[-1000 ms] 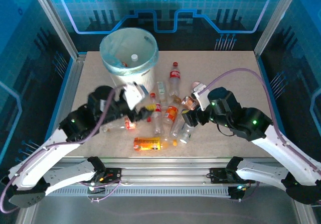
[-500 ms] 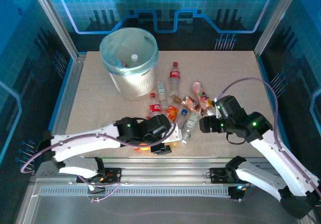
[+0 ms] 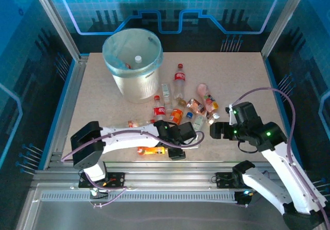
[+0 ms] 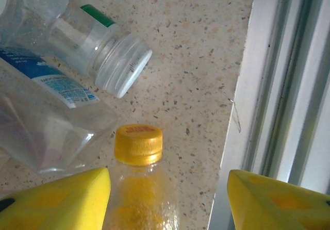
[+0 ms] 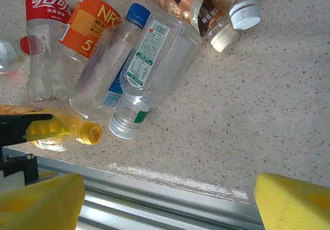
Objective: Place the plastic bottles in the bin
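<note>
The bin (image 3: 133, 60) stands at the back left with a white-capped bottle (image 3: 137, 59) inside. Several plastic bottles (image 3: 176, 115) lie in a heap mid-table. An orange bottle (image 3: 151, 150) with a yellow cap (image 4: 138, 145) lies near the front edge. My left gripper (image 3: 178, 145) (image 4: 169, 181) is open astride its neck. The left finger sits beside the bottle, while the right finger stands well clear over the rail. My right gripper (image 3: 219, 132) (image 5: 170, 189) is open with nothing in it, above the table's front edge, right of the heap.
A capped clear bottle (image 5: 149, 75) (image 4: 103, 49) and a blue-labelled bottle (image 4: 46, 101) lie just beyond the orange one. The metal front rail (image 4: 278, 85) (image 5: 154, 199) runs close under both grippers. Bare table (image 3: 242, 80) lies at the right.
My left arm swung down from the middle of the heap to the front edge and settled over the orange bottle. The right gripper drew back to the right, away from the heap.
</note>
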Action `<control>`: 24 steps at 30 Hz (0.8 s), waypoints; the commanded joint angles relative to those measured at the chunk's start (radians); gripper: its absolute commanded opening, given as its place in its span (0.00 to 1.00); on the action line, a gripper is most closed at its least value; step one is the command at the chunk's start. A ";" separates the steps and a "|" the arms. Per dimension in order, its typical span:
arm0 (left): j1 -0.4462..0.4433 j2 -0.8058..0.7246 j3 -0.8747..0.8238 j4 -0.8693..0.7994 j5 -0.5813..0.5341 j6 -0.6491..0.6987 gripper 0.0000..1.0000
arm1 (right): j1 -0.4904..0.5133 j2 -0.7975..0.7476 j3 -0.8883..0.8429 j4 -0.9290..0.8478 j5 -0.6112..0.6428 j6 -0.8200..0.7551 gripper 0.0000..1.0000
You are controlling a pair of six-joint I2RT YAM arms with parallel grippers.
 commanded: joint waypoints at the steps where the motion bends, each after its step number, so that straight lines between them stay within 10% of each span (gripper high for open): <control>1: -0.006 0.058 0.045 -0.022 -0.040 0.037 0.62 | -0.037 0.052 -0.034 0.062 -0.070 -0.020 0.86; 24: 0.040 0.210 0.089 -0.032 -0.069 0.080 0.48 | -0.095 0.086 -0.093 0.142 -0.123 -0.041 0.84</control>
